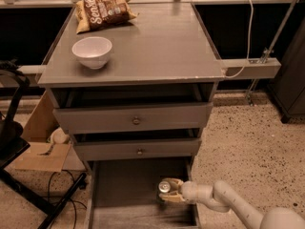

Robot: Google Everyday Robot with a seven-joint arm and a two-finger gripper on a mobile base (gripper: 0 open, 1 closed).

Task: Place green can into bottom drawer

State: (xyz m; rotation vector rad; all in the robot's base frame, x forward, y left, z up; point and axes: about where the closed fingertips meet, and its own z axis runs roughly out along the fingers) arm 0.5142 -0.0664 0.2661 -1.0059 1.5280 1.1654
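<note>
One likely light, dentable green can [164,187], gripper [167,191] jaws clamped on its sides, above bottom drawer [124,190], below worktop's [157,46] front-right corner

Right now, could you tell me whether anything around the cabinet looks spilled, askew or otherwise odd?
Nothing stands out. The tool grips the green can over the open bottom drawer, near its right wall. On top, the white bowl sits upright and the chip bag lies flat; nothing is spilled.

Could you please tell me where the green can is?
Camera view, low and right of centre: the small green aluminium can is held by the two-finger gripper over the open grey bottom drawer, near its right wall.
</note>
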